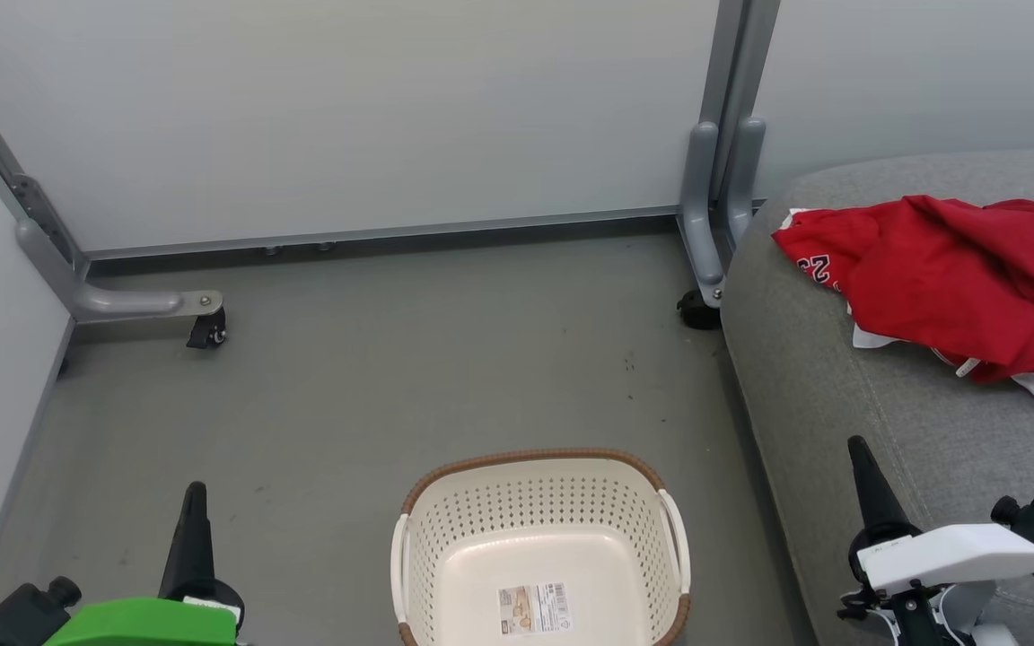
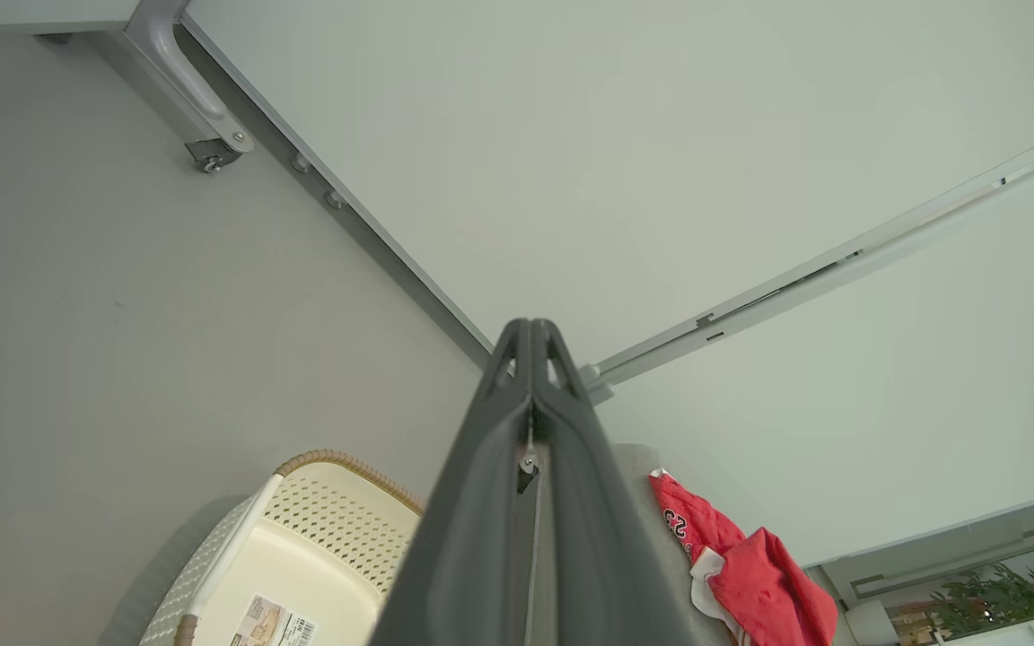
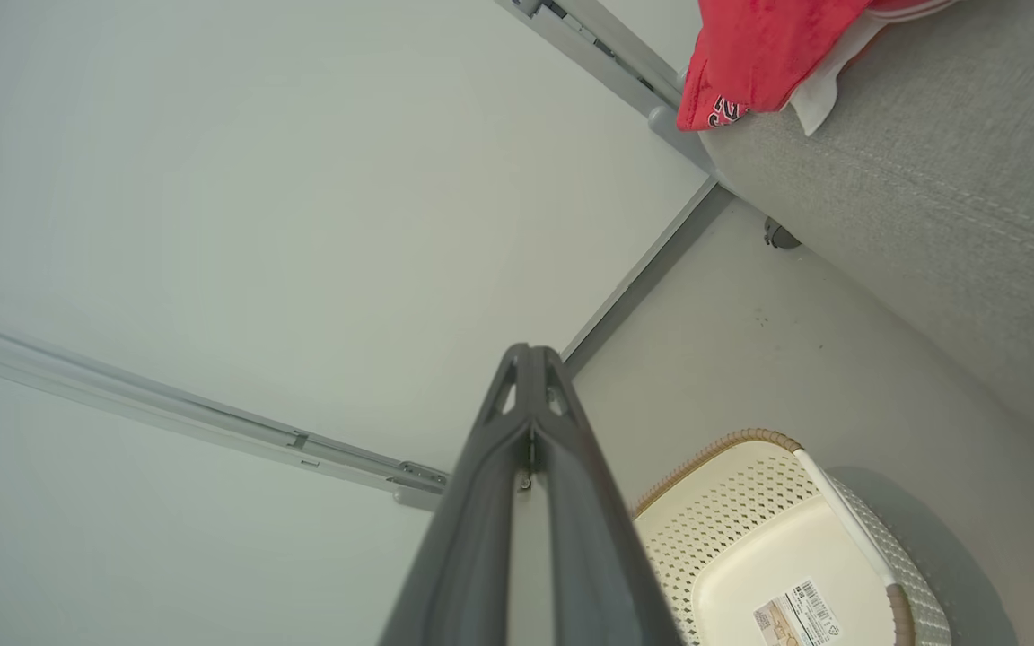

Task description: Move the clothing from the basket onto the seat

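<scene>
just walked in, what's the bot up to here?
Nothing is being handled right now. The clothing lies bunched on the grey seat. The basket sits on the floor with just a label inside. The left tool and right tool are both shut, gripping nothing.

This looks to me like a screened-off test bay, a lab dressed as a corner of home. Pale partition panels (image 1: 346,117) stand around me on grey metal frames (image 1: 741,54) with small castors (image 1: 208,330). The floor (image 1: 391,377) is plain grey. The homely bits are a grey seat (image 1: 840,386) with red clothing (image 1: 948,269) on it and a basket (image 1: 526,459) on the floor. Past the panels, my left wrist view catches a green plant (image 2: 988,597).
</scene>
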